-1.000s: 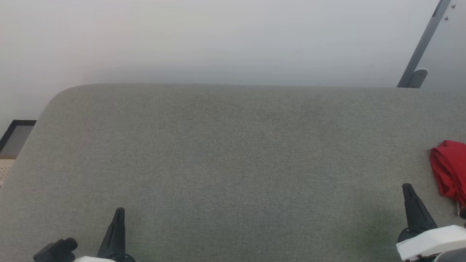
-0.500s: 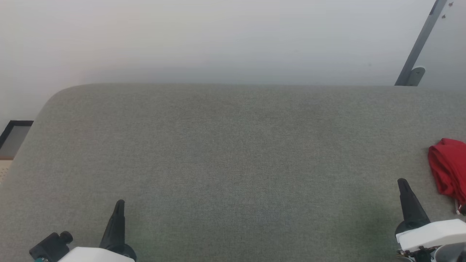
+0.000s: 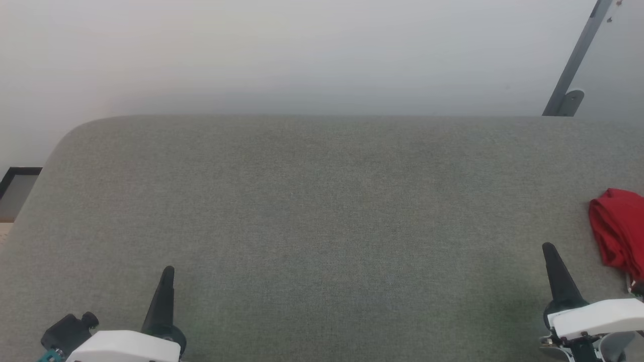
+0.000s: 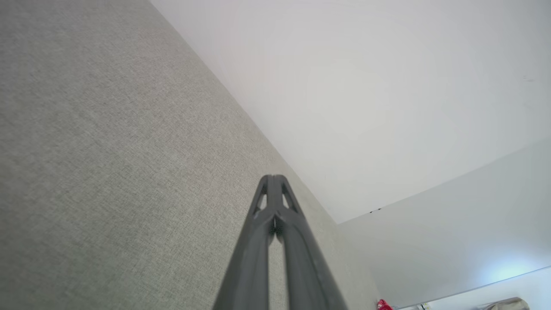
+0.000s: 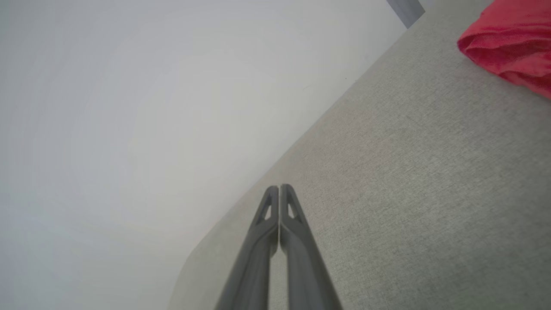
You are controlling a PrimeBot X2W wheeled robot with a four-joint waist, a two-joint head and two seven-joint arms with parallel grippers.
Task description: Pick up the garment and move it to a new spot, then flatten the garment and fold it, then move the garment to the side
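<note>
The left end effector (image 3: 168, 274) has two long, tapered, matt black fingers (image 3: 161, 309) rising from a smooth white moulded wrist housing (image 3: 123, 347). A black cylindrical knob (image 3: 70, 332) projects beside this housing, with a small teal fitting (image 3: 49, 356) under it. The right end effector (image 3: 547, 250) has the same black fingers and a white wrist cover (image 3: 596, 317), with small dark hardware (image 3: 578, 346) below its edge. In the wrist views the fingers are dark grey, each with a triangular cut-out (image 4: 261, 201) near the tip.

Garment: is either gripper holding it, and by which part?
Nothing is held. The left gripper and right gripper are shut and empty; the garment lies bunched on the grey surface, apart from the right gripper.
</note>
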